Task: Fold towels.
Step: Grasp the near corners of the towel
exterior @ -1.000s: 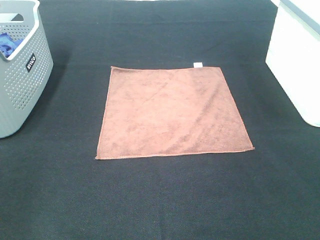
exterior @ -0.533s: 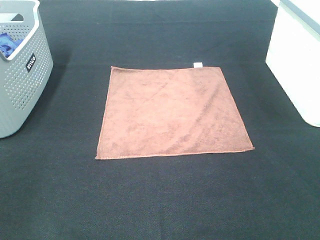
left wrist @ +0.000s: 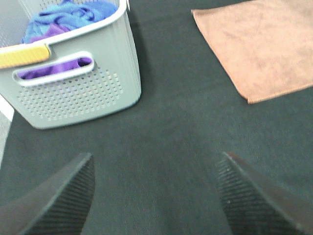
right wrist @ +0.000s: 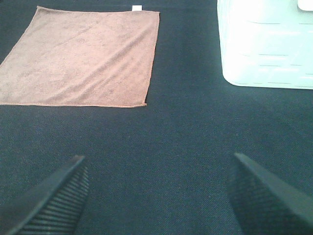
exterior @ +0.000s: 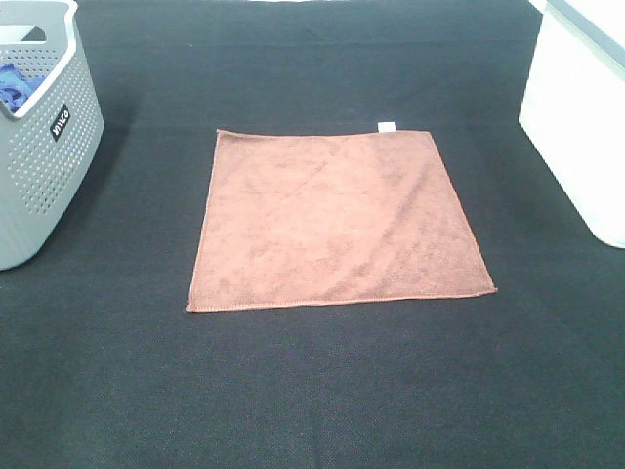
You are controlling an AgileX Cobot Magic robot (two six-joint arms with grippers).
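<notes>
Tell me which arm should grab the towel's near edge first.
Right, probably. The open right gripper points almost straight at the towel's near corner, with nothing between. The left gripper, also open, has the towel off to one side and the basket close by.

Centre of table (exterior: 312,391): towel (exterior: 337,220) lying flat, tag (exterior: 387,125) at its far edge. Left: basket (exterior: 44,166), well apart from towel, cloths (exterior: 12,86) inside. Right: box (exterior: 576,127), likewise apart from towel.
</notes>
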